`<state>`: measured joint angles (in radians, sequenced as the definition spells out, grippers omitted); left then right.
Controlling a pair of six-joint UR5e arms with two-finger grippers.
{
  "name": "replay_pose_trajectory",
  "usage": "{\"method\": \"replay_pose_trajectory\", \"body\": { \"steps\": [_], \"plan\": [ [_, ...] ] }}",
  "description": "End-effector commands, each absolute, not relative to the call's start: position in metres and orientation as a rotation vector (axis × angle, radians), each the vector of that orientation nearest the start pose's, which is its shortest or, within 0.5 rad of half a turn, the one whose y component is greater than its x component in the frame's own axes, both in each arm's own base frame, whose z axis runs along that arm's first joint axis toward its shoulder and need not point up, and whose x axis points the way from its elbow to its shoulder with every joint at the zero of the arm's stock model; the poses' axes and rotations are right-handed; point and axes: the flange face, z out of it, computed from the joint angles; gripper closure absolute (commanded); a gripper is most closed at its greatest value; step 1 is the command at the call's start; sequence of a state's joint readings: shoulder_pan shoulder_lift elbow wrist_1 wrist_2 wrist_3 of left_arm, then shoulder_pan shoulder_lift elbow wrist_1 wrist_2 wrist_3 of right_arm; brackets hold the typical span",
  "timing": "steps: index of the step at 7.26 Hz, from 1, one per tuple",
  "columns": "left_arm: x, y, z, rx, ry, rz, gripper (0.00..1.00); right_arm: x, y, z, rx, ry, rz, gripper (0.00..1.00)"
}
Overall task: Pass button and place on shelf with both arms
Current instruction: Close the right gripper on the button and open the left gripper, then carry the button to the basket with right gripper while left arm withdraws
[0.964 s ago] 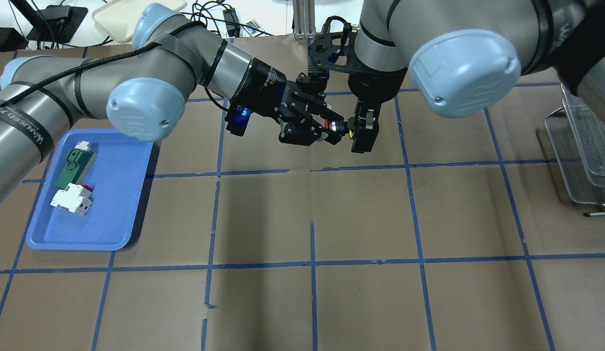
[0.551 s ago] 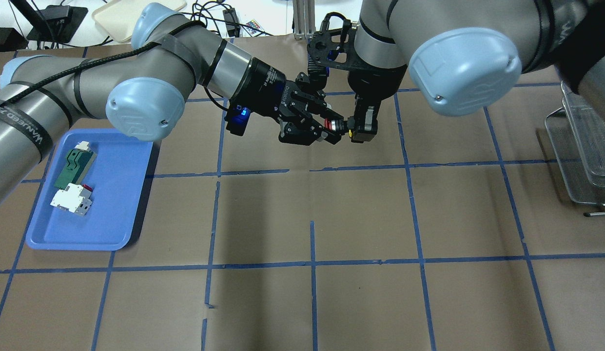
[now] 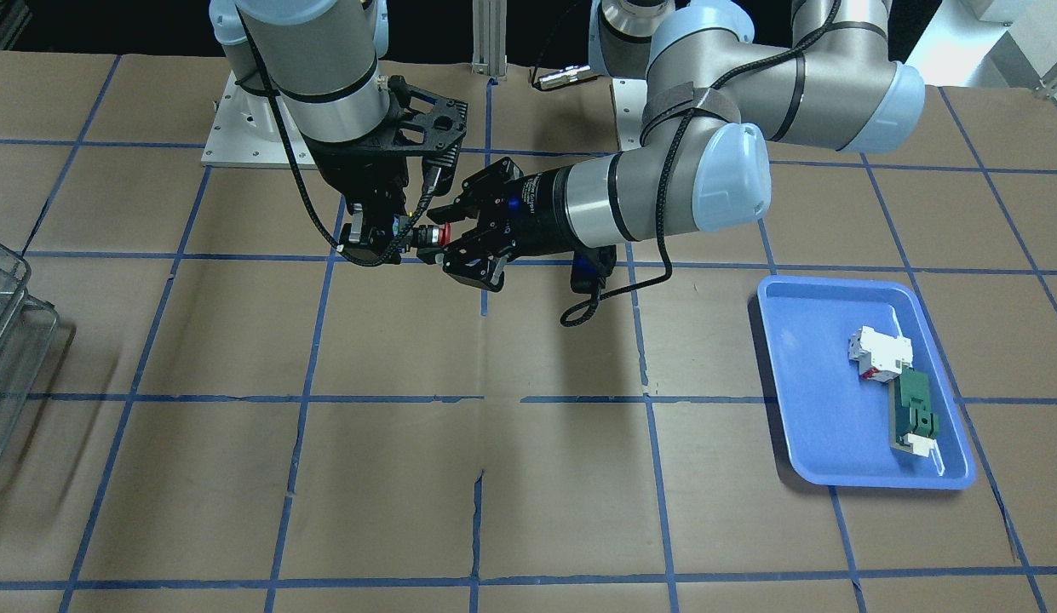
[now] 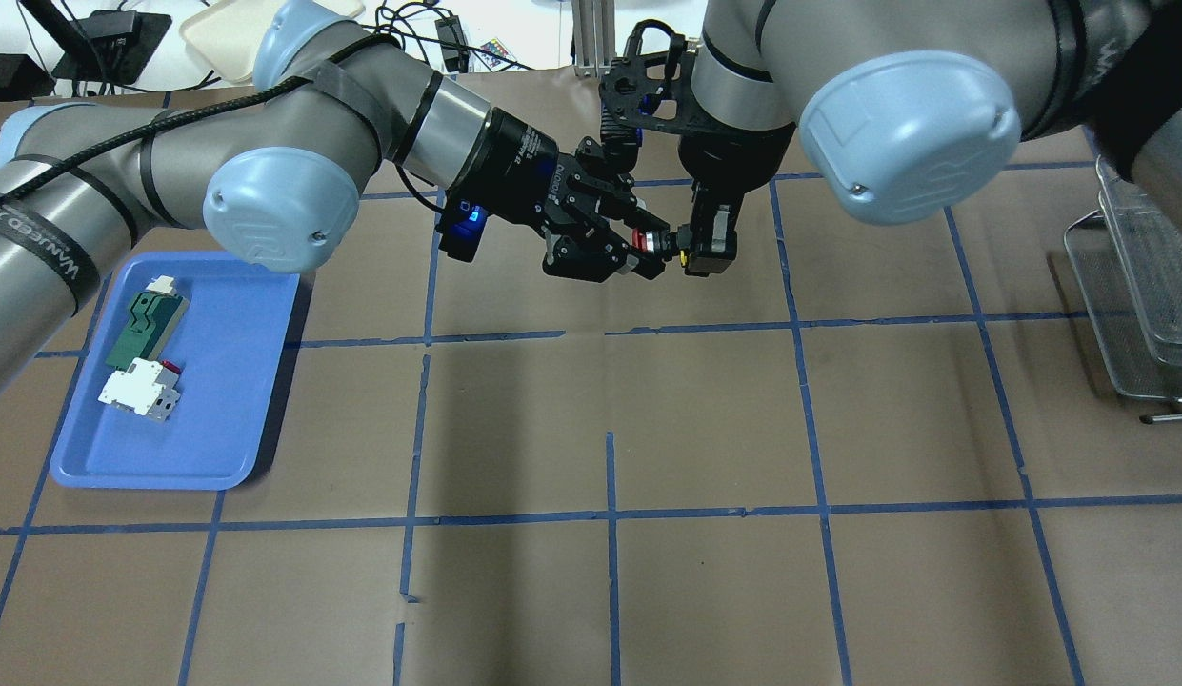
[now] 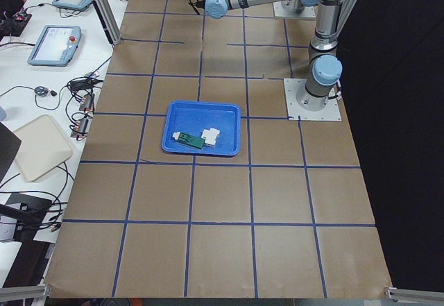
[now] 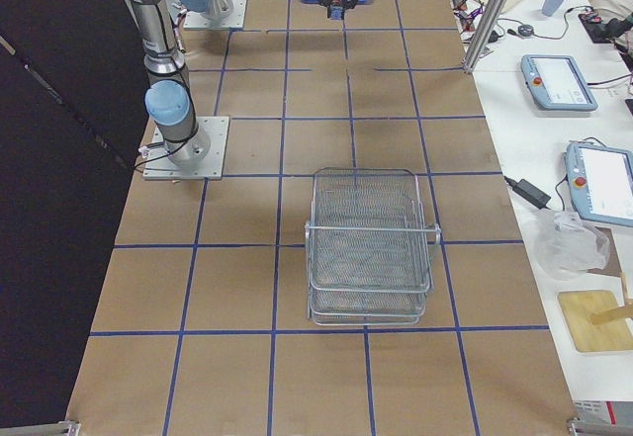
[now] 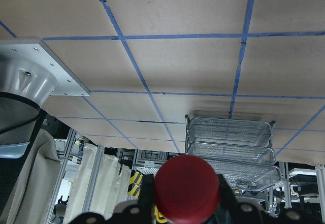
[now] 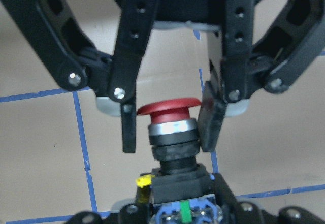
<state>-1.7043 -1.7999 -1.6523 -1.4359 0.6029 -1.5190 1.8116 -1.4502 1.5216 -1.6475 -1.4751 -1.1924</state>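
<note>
The button [image 4: 648, 241], with its red head and black body, hangs in mid-air over the far middle of the table between both grippers. In the right wrist view the button [image 8: 170, 127] has its rear block in my right gripper [image 8: 185, 211], which is shut on it. My left gripper [image 8: 170, 142] stands open around the red head, with a gap beside the fingers [image 8: 129, 132]. In the overhead view the left gripper [image 4: 643, 250] comes in from the left and the right gripper [image 4: 697, 252] from above. The wire-mesh shelf [image 6: 371, 248] stands at the table's right end.
A blue tray [image 4: 229, 419] at the left holds a white-and-red breaker block [image 4: 138, 391] and a green flat part [image 4: 145, 329]. The shelf's edge [image 4: 1138, 286] shows at the right border. Brown paper with blue tape lines covers the table.
Both grippers, with the button between them, have stayed almost in place. The right gripper has closed. The tray's parts have not moved.
</note>
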Motion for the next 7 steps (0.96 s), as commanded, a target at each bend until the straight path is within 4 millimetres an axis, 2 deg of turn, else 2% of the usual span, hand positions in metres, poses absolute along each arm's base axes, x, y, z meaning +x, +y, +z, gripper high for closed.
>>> {"method": "replay_pose_trajectory", "body": {
  "steps": [1,2,3,4,5,6,7],
  "plan": [
    [-0.287,-0.526,0.387,1.652,-1.746,-1.073,0.00,0.268,-0.493,0.457,-2.007,2.305,-0.072,1.00],
    [-0.284,-0.528,0.389,1.653,-1.743,-1.064,0.00,0.267,-0.494,0.456,-2.011,2.310,-0.065,1.00],
    [-0.269,-0.533,0.388,1.678,-1.763,-1.013,0.00,0.250,-0.503,0.456,-2.008,2.321,-0.064,1.00],
    [-0.227,-0.554,0.386,1.755,-1.802,-0.841,0.00,0.221,-0.514,0.458,-1.951,2.376,-0.064,1.00],
    [-0.187,-0.567,0.383,1.801,-1.825,-0.746,0.00,0.173,-0.532,0.451,-1.854,2.447,-0.056,1.00],
    [-0.144,-0.576,0.375,1.800,-1.972,-0.577,0.00,0.110,-0.548,0.451,-1.860,2.457,-0.060,1.00],
    [-0.089,-0.580,0.367,1.754,-2.145,-0.443,0.00,0.049,-0.554,0.453,-1.846,2.520,-0.007,1.00]
  ]
}}
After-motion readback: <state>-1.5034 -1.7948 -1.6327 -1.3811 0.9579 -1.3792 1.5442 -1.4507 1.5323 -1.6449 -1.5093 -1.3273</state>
